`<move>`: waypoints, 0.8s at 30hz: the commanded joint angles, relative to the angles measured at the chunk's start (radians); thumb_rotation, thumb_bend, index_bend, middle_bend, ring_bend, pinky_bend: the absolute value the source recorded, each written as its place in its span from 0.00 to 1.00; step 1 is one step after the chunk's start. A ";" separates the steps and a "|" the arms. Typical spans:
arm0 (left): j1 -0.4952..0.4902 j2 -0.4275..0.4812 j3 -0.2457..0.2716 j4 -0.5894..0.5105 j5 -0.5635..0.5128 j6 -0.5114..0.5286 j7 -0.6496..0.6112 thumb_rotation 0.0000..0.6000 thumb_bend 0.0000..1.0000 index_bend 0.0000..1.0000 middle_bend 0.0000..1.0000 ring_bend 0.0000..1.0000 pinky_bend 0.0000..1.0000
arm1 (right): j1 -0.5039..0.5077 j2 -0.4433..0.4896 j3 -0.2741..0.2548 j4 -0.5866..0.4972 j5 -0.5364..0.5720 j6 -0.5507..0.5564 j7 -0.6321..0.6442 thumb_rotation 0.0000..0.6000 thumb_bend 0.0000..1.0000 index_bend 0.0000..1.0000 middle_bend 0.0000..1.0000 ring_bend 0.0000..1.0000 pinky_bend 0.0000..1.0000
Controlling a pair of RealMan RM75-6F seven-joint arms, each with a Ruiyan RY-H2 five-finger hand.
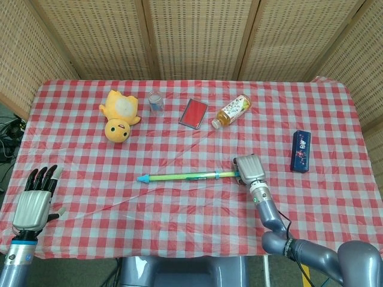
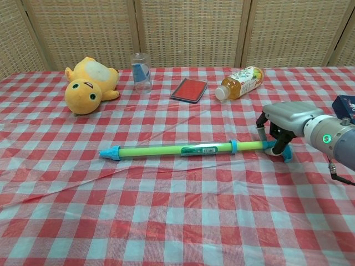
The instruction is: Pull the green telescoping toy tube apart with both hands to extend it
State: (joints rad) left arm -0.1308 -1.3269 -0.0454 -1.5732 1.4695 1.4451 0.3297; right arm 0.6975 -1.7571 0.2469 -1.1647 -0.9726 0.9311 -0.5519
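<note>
The green telescoping tube lies nearly level across the middle of the checked table, its blue tip pointing left. My right hand sits over the tube's right end, fingers curled down around the thin rod beside the blue end piece. My left hand shows only in the head view, at the front left edge of the table. Its fingers are spread, it holds nothing, and it is far from the tube.
A yellow plush toy, a clear cup, a red wallet and a lying drink bottle line the far side. A dark blue box lies at the right.
</note>
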 commanded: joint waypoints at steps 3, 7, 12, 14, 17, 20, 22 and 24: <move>-0.006 -0.003 -0.004 -0.013 0.005 0.002 0.002 1.00 0.13 0.00 0.00 0.00 0.00 | 0.000 0.034 0.009 -0.043 0.012 0.014 -0.005 1.00 0.46 0.76 1.00 0.94 0.51; -0.023 0.012 -0.018 -0.055 0.014 0.000 0.024 1.00 0.13 0.01 0.00 0.00 0.00 | -0.002 0.085 0.026 -0.124 0.037 0.030 -0.014 1.00 0.46 0.80 1.00 0.94 0.51; -0.059 0.044 -0.045 -0.130 0.009 -0.027 0.074 1.00 0.13 0.03 0.00 0.00 0.00 | 0.006 0.139 0.047 -0.219 0.072 0.044 -0.034 1.00 0.46 0.81 1.00 0.94 0.51; -0.081 0.057 -0.060 -0.165 0.003 -0.048 0.100 1.00 0.14 0.05 0.00 0.00 0.00 | 0.010 0.158 0.056 -0.253 0.081 0.049 -0.038 1.00 0.46 0.81 1.00 0.94 0.51; -0.121 0.076 -0.087 -0.227 -0.025 -0.094 0.147 1.00 0.14 0.08 0.00 0.00 0.00 | 0.018 0.188 0.068 -0.307 0.098 0.055 -0.041 1.00 0.46 0.81 1.00 0.94 0.51; -0.190 0.080 -0.146 -0.298 -0.101 -0.165 0.215 1.00 0.15 0.11 0.00 0.00 0.00 | 0.026 0.225 0.075 -0.368 0.112 0.065 -0.050 1.00 0.46 0.81 1.00 0.94 0.51; -0.224 0.077 -0.172 -0.321 -0.145 -0.192 0.256 1.00 0.15 0.15 0.00 0.00 0.00 | 0.030 0.239 0.078 -0.392 0.126 0.068 -0.053 1.00 0.46 0.81 1.00 0.94 0.51; -0.257 0.071 -0.196 -0.337 -0.192 -0.218 0.294 1.00 0.15 0.16 0.00 0.00 0.00 | 0.035 0.252 0.080 -0.410 0.140 0.072 -0.055 1.00 0.46 0.81 1.00 0.94 0.51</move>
State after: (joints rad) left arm -0.3419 -1.2539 -0.2031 -1.8765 1.3300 1.2679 0.5823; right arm 0.7277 -1.5136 0.3228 -1.5639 -0.8420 0.9982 -0.6034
